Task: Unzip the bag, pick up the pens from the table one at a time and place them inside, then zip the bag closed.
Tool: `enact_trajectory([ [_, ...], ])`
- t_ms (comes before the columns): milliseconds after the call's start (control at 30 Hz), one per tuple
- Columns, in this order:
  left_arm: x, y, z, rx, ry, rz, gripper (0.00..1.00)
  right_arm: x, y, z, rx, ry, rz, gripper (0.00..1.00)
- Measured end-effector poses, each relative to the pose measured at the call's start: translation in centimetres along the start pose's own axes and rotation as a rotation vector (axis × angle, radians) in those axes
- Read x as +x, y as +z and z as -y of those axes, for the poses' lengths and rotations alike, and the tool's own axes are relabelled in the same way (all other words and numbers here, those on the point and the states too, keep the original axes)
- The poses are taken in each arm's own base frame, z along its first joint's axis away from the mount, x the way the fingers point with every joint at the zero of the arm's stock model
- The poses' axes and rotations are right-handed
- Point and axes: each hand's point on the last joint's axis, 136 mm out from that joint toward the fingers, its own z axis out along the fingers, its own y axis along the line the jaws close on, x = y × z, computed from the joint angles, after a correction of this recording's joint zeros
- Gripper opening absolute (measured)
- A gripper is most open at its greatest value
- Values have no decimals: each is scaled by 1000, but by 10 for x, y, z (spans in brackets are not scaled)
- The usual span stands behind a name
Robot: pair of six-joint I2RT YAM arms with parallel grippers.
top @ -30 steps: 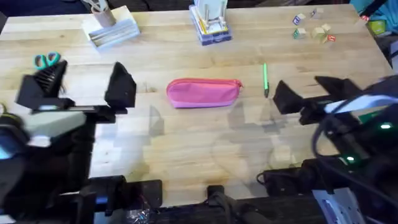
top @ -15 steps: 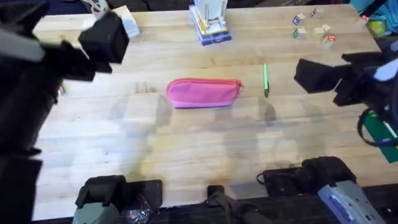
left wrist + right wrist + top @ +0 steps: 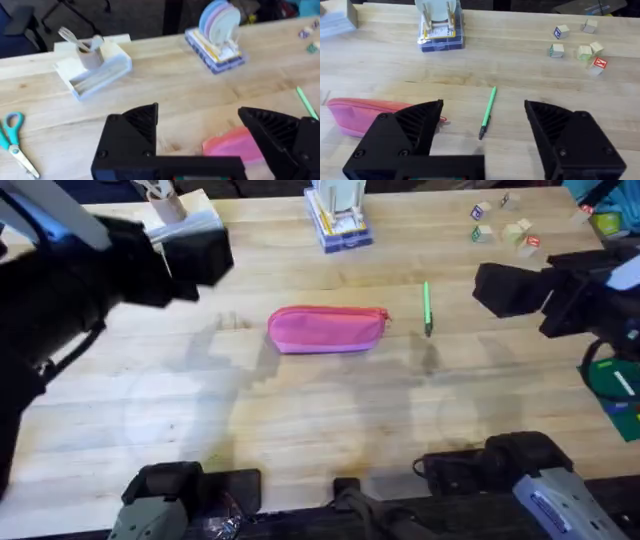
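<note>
The pink bag [image 3: 327, 329] lies lengthwise at the middle of the table [image 3: 300, 420], its small pull tab at its right end. One green pen [image 3: 426, 308] lies just right of it, pointing away from me. My left gripper [image 3: 185, 258] hangs high over the back left, open, with the bag [image 3: 232, 145] low between its fingers [image 3: 132, 135] and the pen [image 3: 305, 102] beyond. My right gripper [image 3: 540, 285] hovers right of the pen, open and holding nothing. In the right wrist view the pen [image 3: 487, 112] lies between its fingers [image 3: 565, 135], with the bag [image 3: 365, 112] off to one side.
Teal-handled scissors [image 3: 12, 142] lie at the far left. A white tray with a cup [image 3: 180, 220] and a blue rack [image 3: 338, 215] stand along the back edge. Several small blocks [image 3: 505, 225] sit at the back right.
My left arm rose from the table's left side and swung up toward the back. My right gripper lifted and moved back-right, then held almost still.
</note>
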Motion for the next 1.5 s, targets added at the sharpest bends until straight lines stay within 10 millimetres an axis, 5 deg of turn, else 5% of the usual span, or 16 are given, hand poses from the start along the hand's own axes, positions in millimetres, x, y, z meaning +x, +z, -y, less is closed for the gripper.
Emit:
enact_trajectory([
  [333, 69, -12, 35, 247, 351, -240, 994, 0, 0, 0, 0, 0, 0, 998],
  [533, 82, -2, 36, 323, 571, -271, 994, 0, 0, -1, -3, 0, 0, 997],
  [867, 91, 7, 35, 369, 688, -292, 994, 0, 0, -1, -3, 0, 0, 998],
  [1500, 141, 56, 60, 782, 859, -276, 993, 0, 0, -1, -3, 0, 1, 997],
])
